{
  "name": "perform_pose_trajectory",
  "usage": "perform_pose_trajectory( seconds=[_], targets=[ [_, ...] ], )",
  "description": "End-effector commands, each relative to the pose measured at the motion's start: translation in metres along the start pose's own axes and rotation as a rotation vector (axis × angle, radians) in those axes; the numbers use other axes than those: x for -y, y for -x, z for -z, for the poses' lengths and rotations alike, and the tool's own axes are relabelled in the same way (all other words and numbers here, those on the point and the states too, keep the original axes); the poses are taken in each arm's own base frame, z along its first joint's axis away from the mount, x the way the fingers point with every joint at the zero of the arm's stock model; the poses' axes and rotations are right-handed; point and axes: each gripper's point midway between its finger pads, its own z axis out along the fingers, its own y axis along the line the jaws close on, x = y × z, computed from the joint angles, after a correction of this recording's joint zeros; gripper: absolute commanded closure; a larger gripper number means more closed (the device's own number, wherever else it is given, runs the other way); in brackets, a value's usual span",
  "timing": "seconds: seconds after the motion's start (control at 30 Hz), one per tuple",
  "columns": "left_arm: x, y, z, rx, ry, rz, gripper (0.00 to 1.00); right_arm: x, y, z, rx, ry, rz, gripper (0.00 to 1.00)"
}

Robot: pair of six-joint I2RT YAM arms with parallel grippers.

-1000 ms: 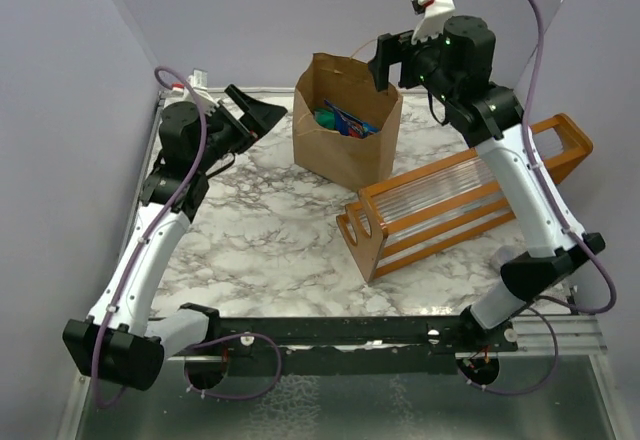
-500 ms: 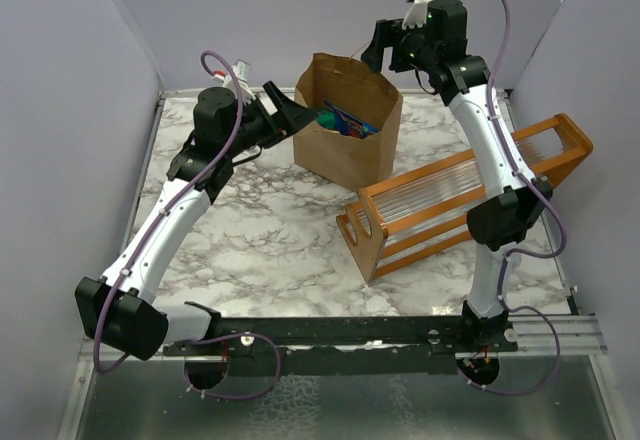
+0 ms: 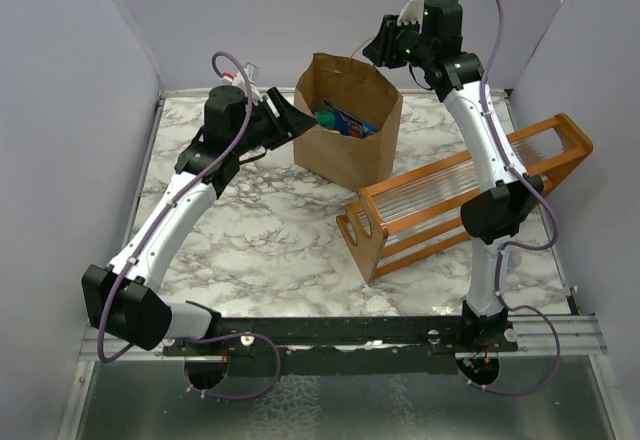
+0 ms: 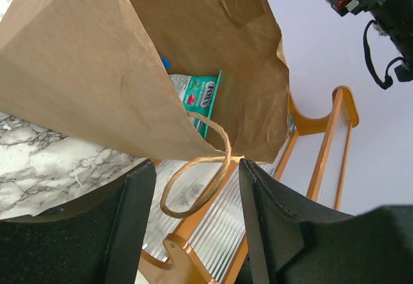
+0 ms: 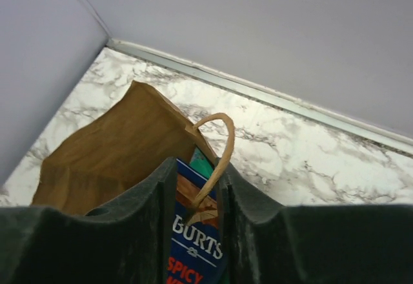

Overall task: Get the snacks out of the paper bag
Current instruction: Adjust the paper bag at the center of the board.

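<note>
The brown paper bag (image 3: 345, 155) stands upright at the back middle of the marble table. The snacks (image 3: 338, 120) lie inside it, blue and teal packets showing at the mouth. My left gripper (image 3: 293, 120) is at the bag's left rim. In the left wrist view its jaws (image 4: 197, 168) stand apart with a loop handle (image 4: 193, 190) hanging between them, untouched, and a teal packet (image 4: 203, 97) shows inside. My right gripper (image 3: 380, 50) hovers at the back right rim. Its jaws (image 5: 197, 168) are narrow around the other handle (image 5: 222, 142), with a gap left, above a blue packet (image 5: 193, 245).
An orange wooden rack (image 3: 450, 205) with clear slats lies on the table just right of and in front of the bag, close to the right arm. Grey walls close off the back and both sides. Bare marble (image 3: 270, 230) lies in front of the bag.
The left arm has swung right, bringing its gripper up to the bag's left rim. The right gripper has shifted to the back handle. Both pairs of jaws have narrowed, the right far more.
</note>
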Motion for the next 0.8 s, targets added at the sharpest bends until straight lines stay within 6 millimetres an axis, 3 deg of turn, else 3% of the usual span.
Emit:
perform_pose_trajectory(
  seconds=[0.0,0.07,0.17,0.37,0.57,0.67,0.77],
  targets=[
    [0.008,0.004,0.001,0.013,-0.007,-0.027,0.46,-0.005,0.020,-0.002,0.066,0.022,0.024,0.77],
    [0.006,0.005,-0.001,0.014,0.001,-0.027,0.54,-0.005,0.030,0.000,0.094,0.016,0.042,0.89],
    [0.006,0.007,-0.006,0.015,0.001,-0.026,0.68,-0.014,0.047,0.004,0.151,0.057,0.089,0.98],
    [0.018,0.023,-0.017,0.045,-0.028,-0.024,0.86,-0.041,0.108,0.027,0.356,0.159,0.229,0.99],
    [0.030,0.049,-0.026,0.072,-0.034,-0.053,0.91,-0.038,0.150,0.050,0.489,0.167,0.286,0.99],
    [0.021,0.059,-0.024,0.087,-0.002,-0.065,0.93,-0.043,0.149,0.050,0.502,0.204,0.313,0.99],
    [-0.003,0.054,-0.020,0.088,0.052,-0.066,0.98,-0.052,0.126,0.038,0.439,0.302,0.311,0.99]
  ],
)
